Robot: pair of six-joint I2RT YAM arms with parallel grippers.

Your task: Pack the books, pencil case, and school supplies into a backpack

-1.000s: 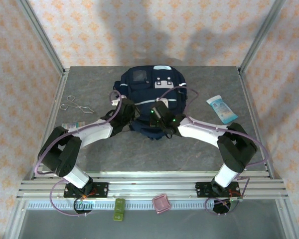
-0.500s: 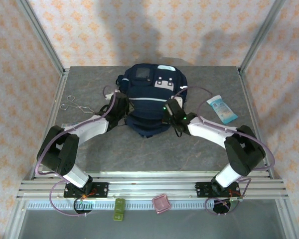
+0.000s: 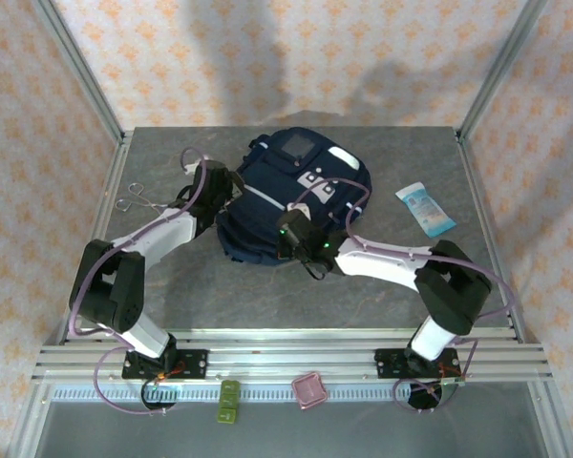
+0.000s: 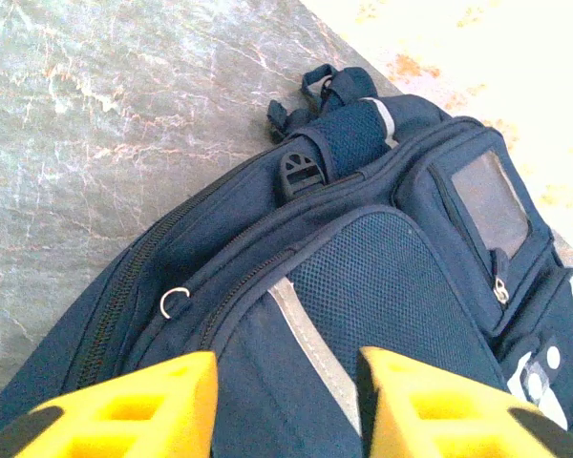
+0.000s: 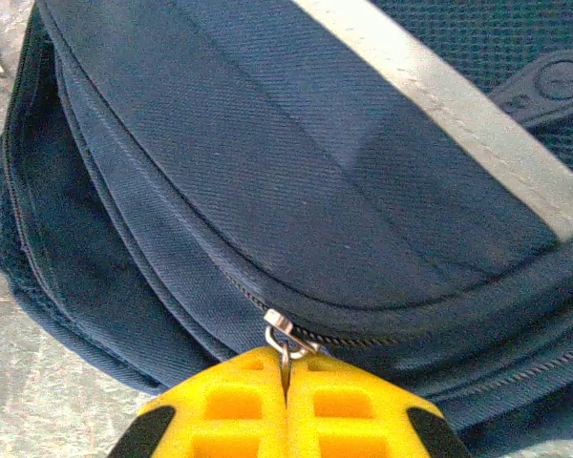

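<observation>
The navy backpack (image 3: 296,191) lies skewed on the table, its grey patch toward the back. My left gripper (image 3: 227,188) hovers at its left side, open, with only backpack fabric (image 4: 363,286) and a grey strip below the jaws (image 4: 286,405). My right gripper (image 3: 286,236) is at the bag's near edge, shut on the metal zipper pull (image 5: 285,339) of a closed zipper, fingertips pressed together (image 5: 286,382). A pink squarish piece (image 3: 311,390) and a green one (image 3: 230,402) lie below the front rail. The books and the pencil case are out of view.
A white-and-blue tube (image 3: 425,209) lies on the table right of the backpack. Metal scissors (image 3: 141,200) lie at the left, close to my left arm. Aluminium posts frame the table's back corners, and a rail runs along the front.
The backpack has swung and shifted leftward. My left gripper has opened and let go, moving to the bag's left side. My right gripper moved left along the near edge, still shut.
</observation>
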